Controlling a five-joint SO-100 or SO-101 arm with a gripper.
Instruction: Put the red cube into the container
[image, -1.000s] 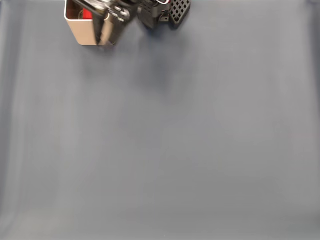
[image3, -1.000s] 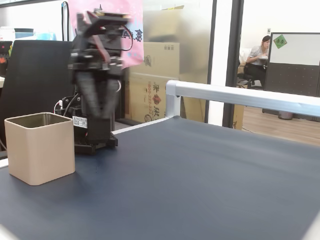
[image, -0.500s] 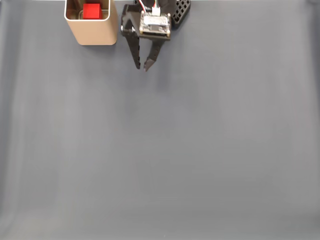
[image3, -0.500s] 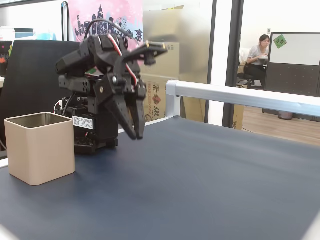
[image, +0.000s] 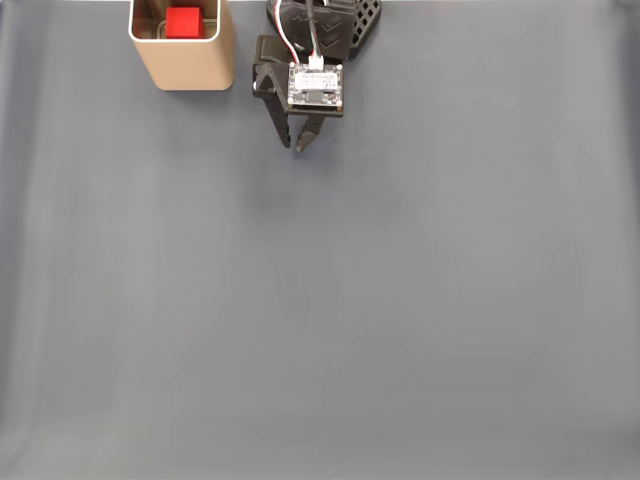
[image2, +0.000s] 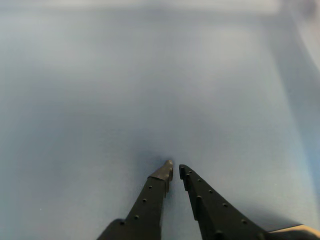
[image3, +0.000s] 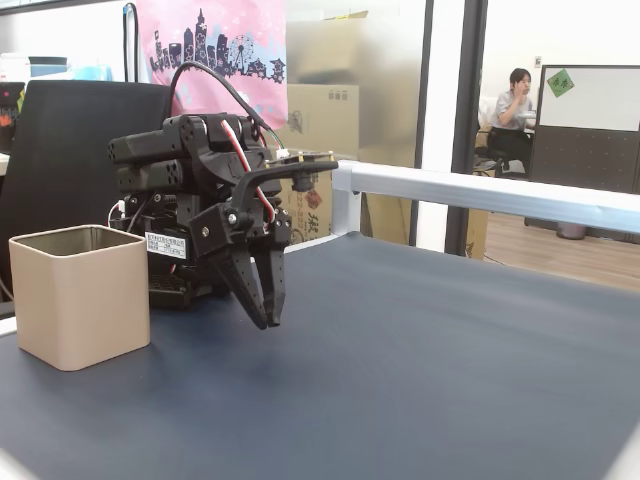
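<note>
Beside the container (image: 183, 52), the hand (image: 297, 146) has lowered.

One looks straight down, one low sideways — wrist close above mat (image2: 100, 100).

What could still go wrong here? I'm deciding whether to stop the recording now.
Little, judging by this moment. The red cube already lies inside the container. The gripper hangs empty beside it, its jaws nearly closed, low above the table. One risk: a sideways swing of the arm might knock the tin. Another: dropping lower could drive the fingertips into the mat.
</note>
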